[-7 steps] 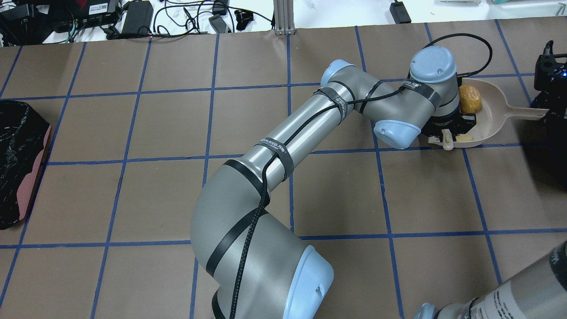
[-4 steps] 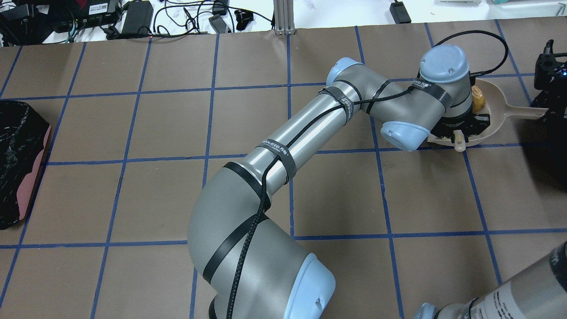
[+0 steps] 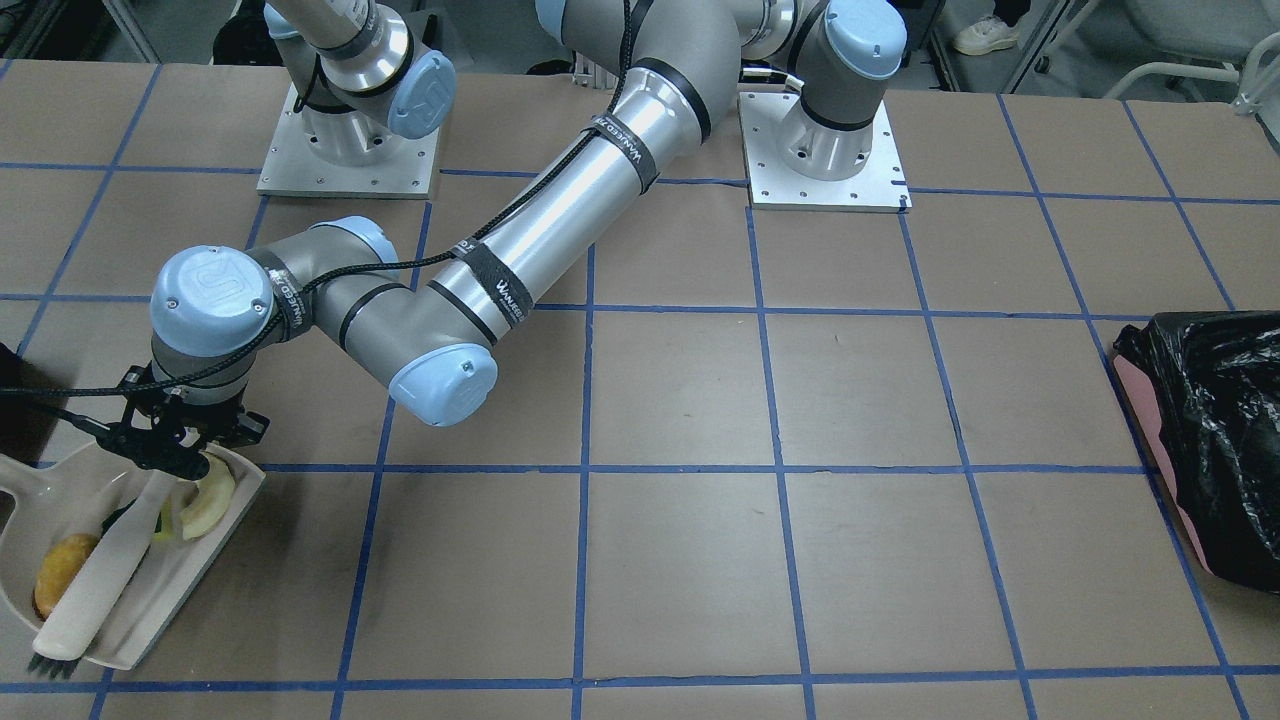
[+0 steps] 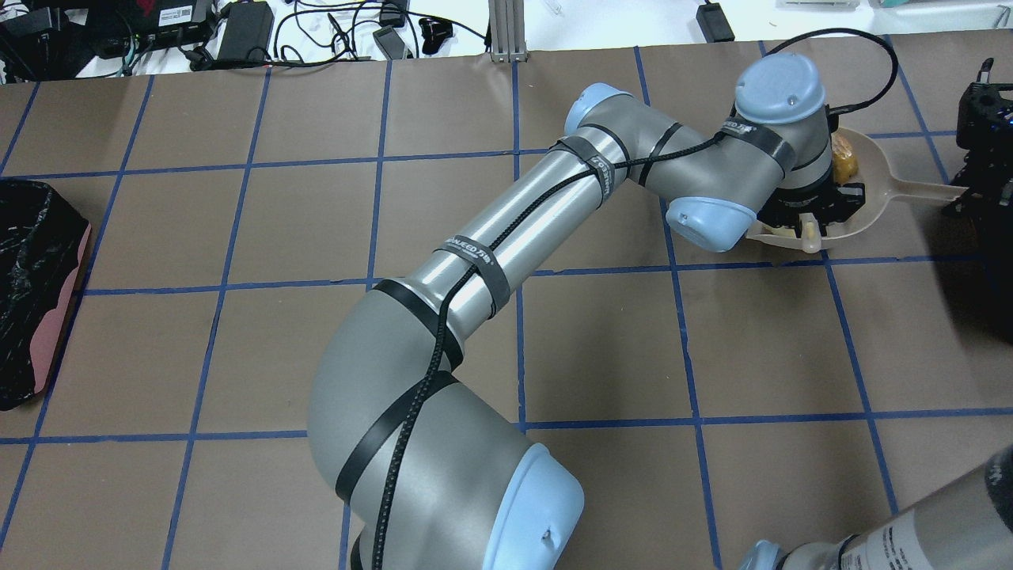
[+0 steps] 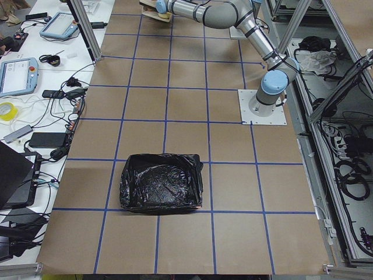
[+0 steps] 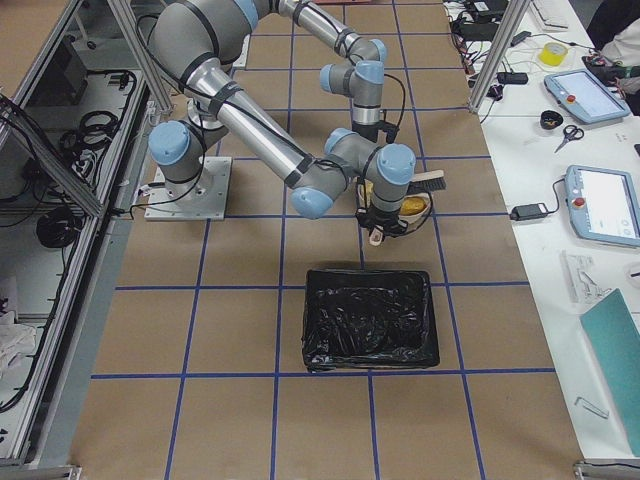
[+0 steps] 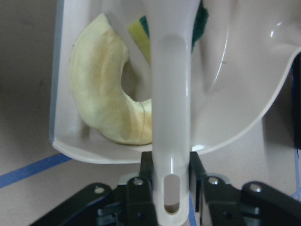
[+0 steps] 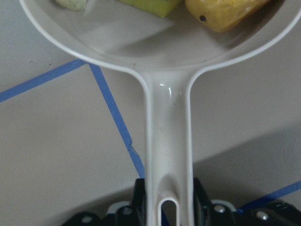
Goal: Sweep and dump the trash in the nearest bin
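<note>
Sweep looks finished; the dump is not yet done.

- Left arm reaches across to the robot's right end of the bench. Left pincer is clamped on the end of the white brush, one finger on each side of the handle.
- Right pincer grips the handle tip of the white dustpan and carries it nearly level. Probably so nothing rolls out over the open lip.
- All trash sits in the pan:
  - The potato-like lump is deep against the curved back wall.
  - The pale crescent is tucked into a corner beside the side wall, close to the lip.
  - The green-and-yellow sponge chunk lies beside the crescent, partly under the brush.
- The brush lies lengthwise over the pan, bristles past its far edge. My guess is that it acts as a gate so the scraps stay in, or it has just pushed the last one home.
- I cannot tell whether the pan rests on the bench or hovers just above it.
- The black bin stands just beside the pan, at this end. The pink bin with its black bag is well apart, at the opposite end.

Surface: brown paper, blue tape grid. Room: cables and power bricks along the far edge, teach pendants on a side table.
</note>
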